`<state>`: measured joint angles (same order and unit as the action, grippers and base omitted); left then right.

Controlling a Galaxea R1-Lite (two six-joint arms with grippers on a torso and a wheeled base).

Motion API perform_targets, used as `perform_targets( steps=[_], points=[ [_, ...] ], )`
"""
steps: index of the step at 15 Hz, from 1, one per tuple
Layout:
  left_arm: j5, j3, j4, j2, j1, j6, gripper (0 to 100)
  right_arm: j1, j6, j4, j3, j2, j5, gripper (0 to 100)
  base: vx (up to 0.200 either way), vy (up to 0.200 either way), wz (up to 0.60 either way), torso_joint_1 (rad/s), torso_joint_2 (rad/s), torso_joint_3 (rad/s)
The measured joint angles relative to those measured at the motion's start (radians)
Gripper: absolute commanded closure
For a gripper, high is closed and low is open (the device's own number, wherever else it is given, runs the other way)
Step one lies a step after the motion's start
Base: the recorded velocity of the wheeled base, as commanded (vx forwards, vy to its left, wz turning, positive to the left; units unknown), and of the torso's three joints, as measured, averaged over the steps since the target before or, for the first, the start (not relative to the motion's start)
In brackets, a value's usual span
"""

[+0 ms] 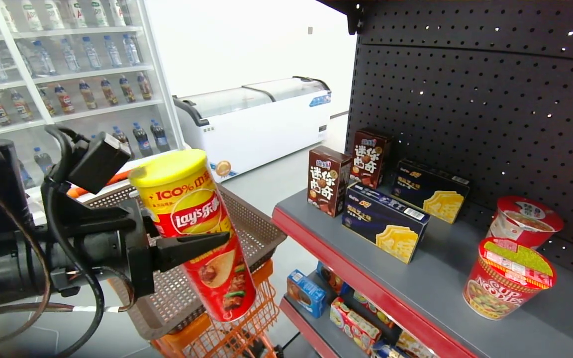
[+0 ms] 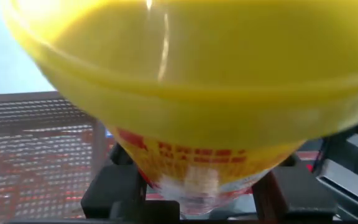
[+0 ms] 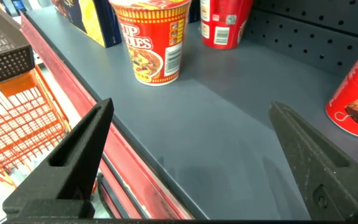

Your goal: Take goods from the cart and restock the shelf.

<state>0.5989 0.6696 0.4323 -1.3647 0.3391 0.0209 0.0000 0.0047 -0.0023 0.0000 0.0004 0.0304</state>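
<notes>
Behind the aisle we see a glass-door drinks cooler (image 1: 67,64) and a white chest freezer (image 1: 261,119). Our left pincer (image 1: 187,231) is clamped on a yellow-lidded chips can (image 1: 187,199), which we hold tilted in the air above the orange cart (image 1: 237,333), near the red front edge of the shelf (image 1: 416,278). Our right pincer (image 3: 191,106) hangs low over bare grey shelf, its fingers wide apart. On the shelf stand two cup noodles (image 1: 508,278), two dark blue boxes (image 1: 386,223) and two brown boxes (image 1: 327,180).
</notes>
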Motion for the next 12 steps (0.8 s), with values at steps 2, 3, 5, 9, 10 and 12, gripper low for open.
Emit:
perform_targets(
  steps=[2, 3, 5, 9, 10, 12],
  points=[
    [0.014, -0.001, 0.0, -0.013, 0.029, 0.0, 100, -0.001, 0.0, 0.0, 0.0, 0.0, 0.0, 0, 0.0, 0.0, 0.0, 0.0, 0.0, 0.0],
    [0.044, -0.002, 0.0, -0.017, 0.05, 0.001, 100, -0.001, 0.0, 0.0, 0.0, 0.0, -0.001, 0, 0.0, 0.0, 0.0, 0.0, 0.0, 0.0],
    [0.094, -0.004, 0.0, -0.022, 0.099, 0.004, 100, -0.001, 0.0, 0.0, 0.0, 0.0, 0.0, 0, 0.0, 0.0, 0.0, 0.0, 0.0, 0.0],
    [0.169, -0.013, -0.001, -0.025, 0.114, 0.052, 100, -0.001, 0.0, 0.0, 0.0, 0.0, 0.0, 0, 0.0, 0.0, 0.0, 0.0, 0.0, 0.0],
    [0.186, -0.017, -0.001, -0.027, 0.114, 0.063, 100, -0.001, 0.0, 0.0, 0.0, 0.0, 0.0, 0, 0.0, 0.0, 0.0, 0.0, 0.0, 0.0],
    [0.242, -0.021, -0.003, -0.029, 0.118, 0.073, 100, -0.001, 0.0, 0.0, 0.0, 0.0, 0.0, 0, 0.0, 0.0, 0.0, 0.0, 0.0, 0.0]
  ],
)
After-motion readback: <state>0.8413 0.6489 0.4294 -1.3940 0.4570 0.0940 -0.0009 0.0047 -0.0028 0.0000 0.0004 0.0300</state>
